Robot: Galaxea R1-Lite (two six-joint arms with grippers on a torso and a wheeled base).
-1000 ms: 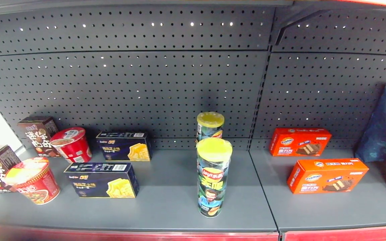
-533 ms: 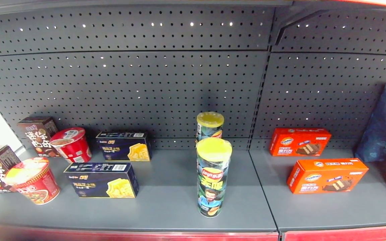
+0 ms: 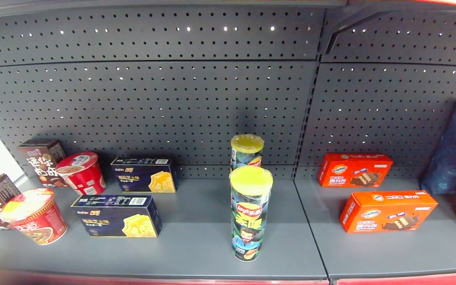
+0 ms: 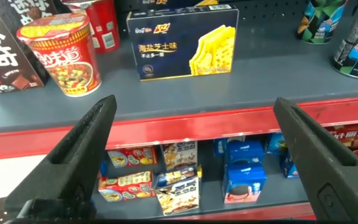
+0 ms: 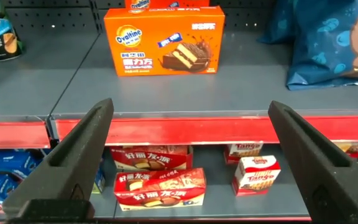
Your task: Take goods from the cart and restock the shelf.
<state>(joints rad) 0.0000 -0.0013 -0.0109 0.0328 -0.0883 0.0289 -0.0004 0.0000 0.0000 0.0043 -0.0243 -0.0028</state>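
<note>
— Both pincers hang in front of the shelf point(image 3: 196, 245), facing its red lip point(image 4: 185, 124). The left gripper point(image 4: 193, 102) is spread wide with nothing between its fingers, and the right gripper point(image 5: 190, 104) is the same.

— Nothing in hand, then. Where's the stock?

— Standing on the shelf. The front row has a noodle cup point(image 3: 34, 215), a navy box point(image 3: 117, 215), a chip tube point(image 3: 249, 213) and an orange box point(image 3: 388, 211). Each has its twin behind it, up against the pegboard point(image 3: 152, 103).

— So I'd guess it's due at the cart.

— Looks that way. I'd take the next item squarely across its narrow sides, lift it over the lip and set it in a bare patch beside its like. Mind that tall chip tube, though; it looks easy to topple.
</note>
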